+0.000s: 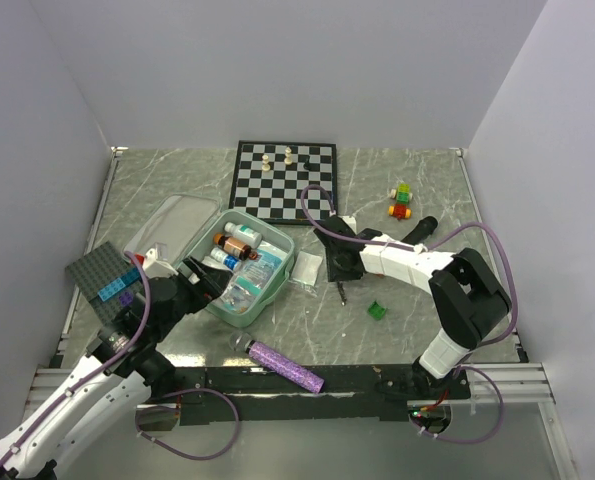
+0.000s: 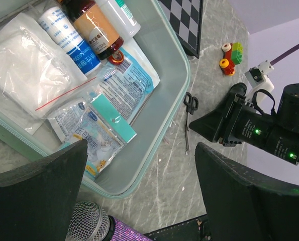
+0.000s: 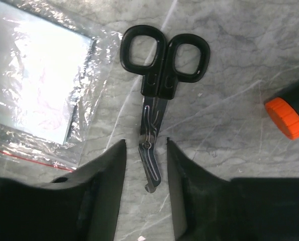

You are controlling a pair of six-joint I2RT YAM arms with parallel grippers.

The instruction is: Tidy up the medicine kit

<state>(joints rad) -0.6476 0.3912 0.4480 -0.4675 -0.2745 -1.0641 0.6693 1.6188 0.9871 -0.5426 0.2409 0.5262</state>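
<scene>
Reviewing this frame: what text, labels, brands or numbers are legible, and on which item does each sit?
Nothing can be read with confidence.
Blue label on the white bottle in the medicine kit: print too small.
Label on the brown bottle: blurred.
Blue print on the flat packets: blurred.
The scissors: no marking visible.

The white-and-black left arm (image 1: 87, 385) reaches from the lower left toward centre, its black left gripper (image 2: 141, 150) spread wide. The white-and-black right arm (image 1: 417, 265) folds leftward from the lower right, its black right gripper (image 3: 145, 168) narrowly parted.
</scene>
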